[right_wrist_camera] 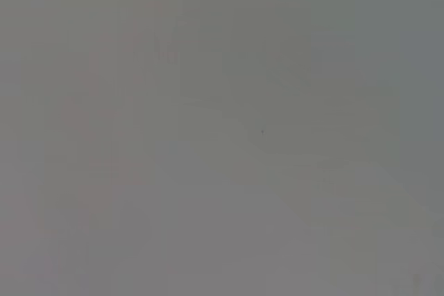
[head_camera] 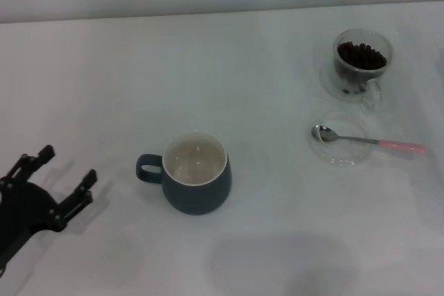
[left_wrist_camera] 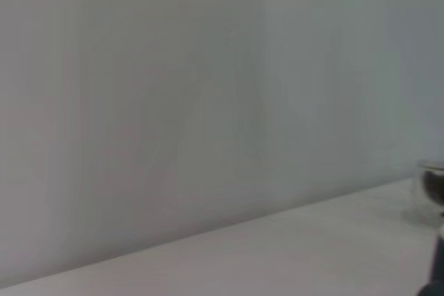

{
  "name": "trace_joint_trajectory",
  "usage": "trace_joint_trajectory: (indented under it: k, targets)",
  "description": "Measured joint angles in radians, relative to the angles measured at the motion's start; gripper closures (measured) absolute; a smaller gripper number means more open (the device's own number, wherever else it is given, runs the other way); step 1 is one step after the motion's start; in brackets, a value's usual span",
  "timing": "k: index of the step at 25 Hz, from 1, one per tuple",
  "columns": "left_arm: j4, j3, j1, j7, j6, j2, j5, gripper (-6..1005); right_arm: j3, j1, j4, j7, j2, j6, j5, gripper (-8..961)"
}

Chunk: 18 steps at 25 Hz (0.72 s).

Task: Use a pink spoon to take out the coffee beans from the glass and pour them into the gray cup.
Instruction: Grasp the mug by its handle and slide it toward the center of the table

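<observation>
Left pincer (head_camera: 66,178): fingers spread wide, empty, low at the surface's (head_camera: 208,67) left edge, well apart from everything.
Right pincer: out of view.
Pink spoon (head_camera: 368,141): slim, shiny bowl resting on a clear saucer (head_camera: 341,159); could slide or skid off when pinched.
Glass (head_camera: 361,64): rounded, clear, coffee beans (head_camera: 361,55) heaped; easy to tip.
Gray cup (head_camera: 194,179): squat, smooth, empty, center.

We see only a plain grey surface (right_wrist_camera: 222,129) filling the frame, slightly lighter toward the lower right; no object is discernible.
</observation>
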Motion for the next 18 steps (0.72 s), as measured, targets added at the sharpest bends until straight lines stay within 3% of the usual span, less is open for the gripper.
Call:
trace_joint_trajectory:
  k: [8,18]
  targets:
    - [-0.007,0.0,-0.047,-0.008,0.031,-0.004,0.11,170,0.003,-0.001,0.009,0.001,0.001,0.0,0.002,123]
    - [-0.063,-0.009,-0.076,-0.021,0.16,-0.008,0.119,173,0.004,0.004,0.019,0.002,0.002,-0.001,0.001,124]
